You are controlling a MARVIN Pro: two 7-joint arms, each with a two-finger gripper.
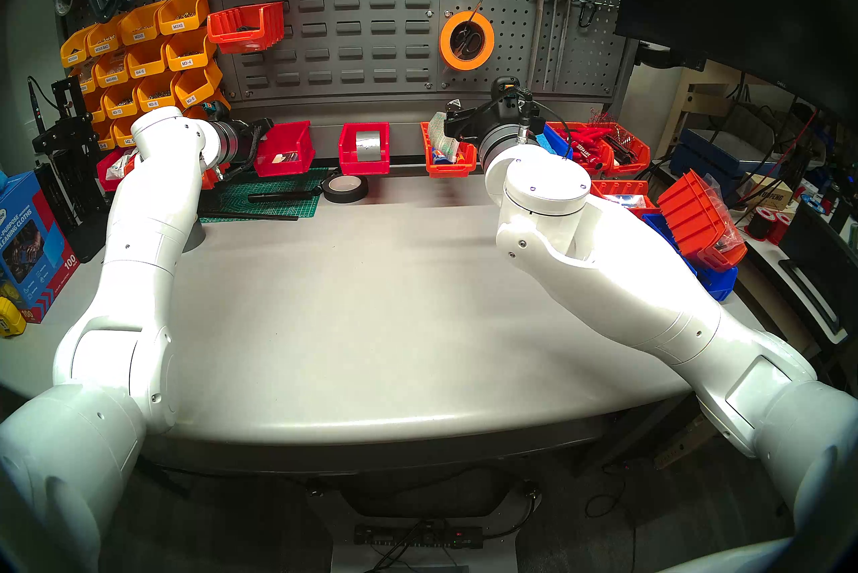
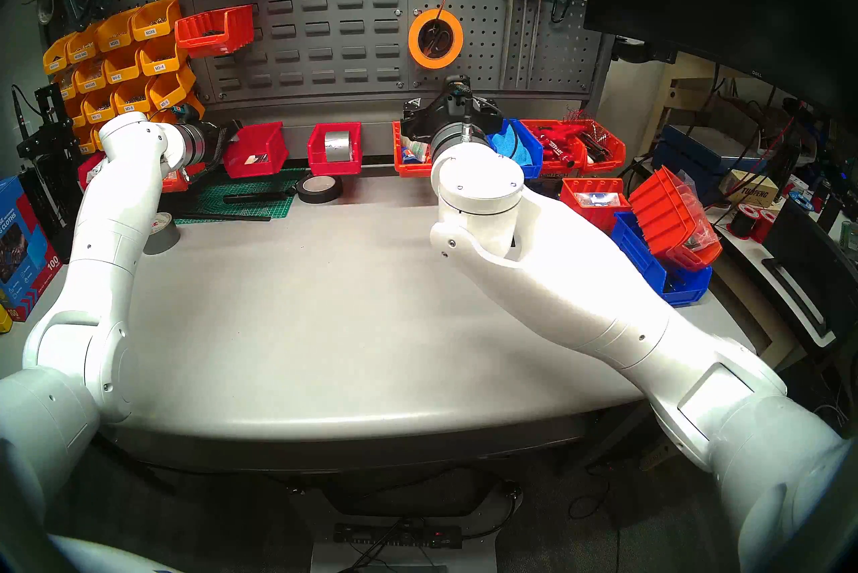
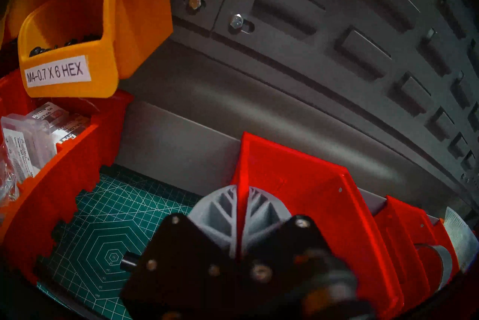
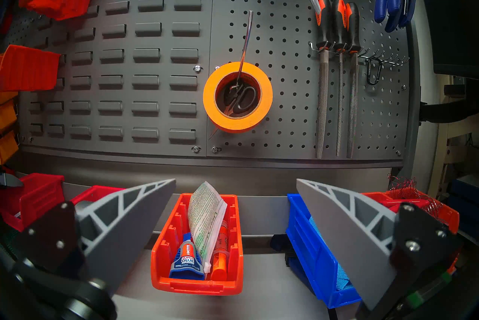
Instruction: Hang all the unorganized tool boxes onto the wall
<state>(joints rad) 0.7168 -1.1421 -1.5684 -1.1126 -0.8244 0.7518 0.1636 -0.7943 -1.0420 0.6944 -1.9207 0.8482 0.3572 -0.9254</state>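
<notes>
The left gripper (image 3: 242, 210) is pressed together on the near wall of the plain red bin (image 1: 283, 149), one grey finger on each side of the thin rim, as the left wrist view shows. That bin sits at the back of the counter (image 1: 371, 303), close under the wall (image 1: 362, 24), with small black-and-white cards lying inside it. It is at the far edge of a green cutting mat (image 1: 274, 196); whether its base touches the mat or is lifted cannot be told.

The right gripper (image 4: 236, 234) is spread wide and holds nothing. It hangs level above the counter, facing the wall, with the long orange bin (image 4: 199, 247) lying between and beyond its two fingers, not touched by either. This ribbed bin rests on the counter at the foot of the wall and holds a white-and-green packet (image 4: 207, 210), a blue super glue tube (image 4: 186, 259) and an orange tube beside it.

Between the two bins stands another red bin (image 1: 364, 149) with a silver tape roll in it, and a black tape roll (image 1: 346, 189) lies on the counter just in front of it. A blue bin (image 4: 316, 247) sits just to the right of the long orange bin.

On the wall, three orange bins (image 1: 246, 26) already hang on the slotted panel at the upper left, next to a block of small yellow labelled bins (image 1: 139, 61). An orange tape ring (image 1: 466, 40) and three files hang on the pegboard part to the right.
</notes>
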